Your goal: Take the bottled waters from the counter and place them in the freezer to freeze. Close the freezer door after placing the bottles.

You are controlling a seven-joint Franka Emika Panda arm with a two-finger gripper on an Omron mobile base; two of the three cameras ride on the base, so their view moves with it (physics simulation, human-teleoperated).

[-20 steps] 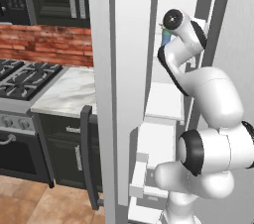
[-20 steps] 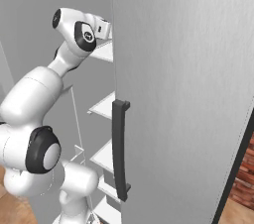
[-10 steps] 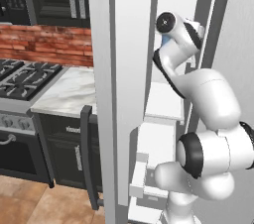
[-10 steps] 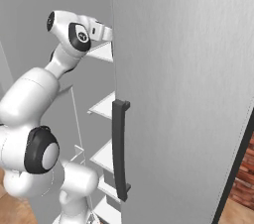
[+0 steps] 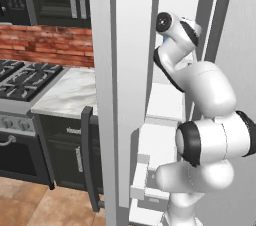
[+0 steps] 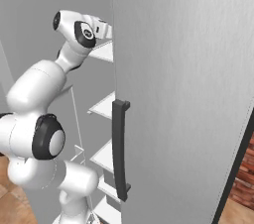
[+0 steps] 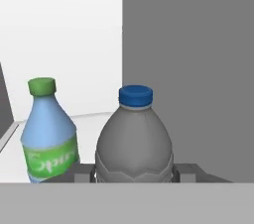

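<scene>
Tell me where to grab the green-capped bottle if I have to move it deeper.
Probably its straight lower body, below the tapering shoulder, coming level from the open front. The green-capped bottle stands upright on the freezer shelf; the grey bottle crowds one side.

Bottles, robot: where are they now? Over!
Tool shut on grey bottle, inside freezer. Blue bottle standing beside it, on white shelf. Freezer door open.

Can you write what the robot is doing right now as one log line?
claw: shut on grey bottle | place: inside freezer | blue bottle: standing beside | freezer door: open
</scene>
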